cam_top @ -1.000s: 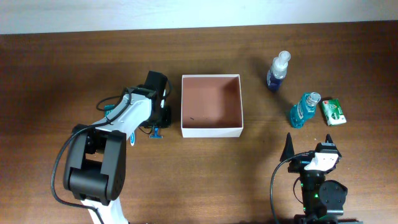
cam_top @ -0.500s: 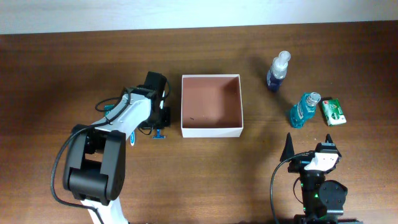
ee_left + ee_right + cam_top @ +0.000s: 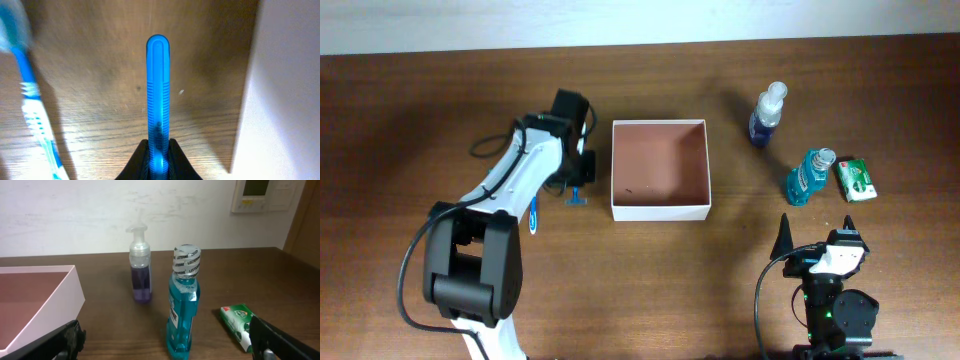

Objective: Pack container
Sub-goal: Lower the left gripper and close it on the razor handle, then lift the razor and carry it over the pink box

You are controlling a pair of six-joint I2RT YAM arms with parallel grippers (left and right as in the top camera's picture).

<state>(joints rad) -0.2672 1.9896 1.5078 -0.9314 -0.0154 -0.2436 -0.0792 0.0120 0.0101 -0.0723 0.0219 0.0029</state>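
Observation:
The container (image 3: 660,209) is a square open box with white walls and a pinkish-brown inside, at the table's middle. It holds only a small dark speck. My left gripper (image 3: 576,180) is just left of the box and shut on a blue ribbed handle (image 3: 158,95), which looks like a razor (image 3: 577,196). The handle is held above the wood beside the box's white wall (image 3: 287,90). A white and blue toothbrush (image 3: 533,214) lies on the table to the left and also shows in the left wrist view (image 3: 36,117). My right gripper (image 3: 817,236) is open and empty near the front right.
A purple pump bottle (image 3: 767,112), a teal mouthwash bottle (image 3: 807,176) and a green packet (image 3: 856,180) stand right of the box. They also show in the right wrist view: bottle (image 3: 140,275), mouthwash (image 3: 183,305), packet (image 3: 239,325).
My left gripper has moved away from the front edge and lifted the blue handle off the table, alongside the box. The right arm has not moved.

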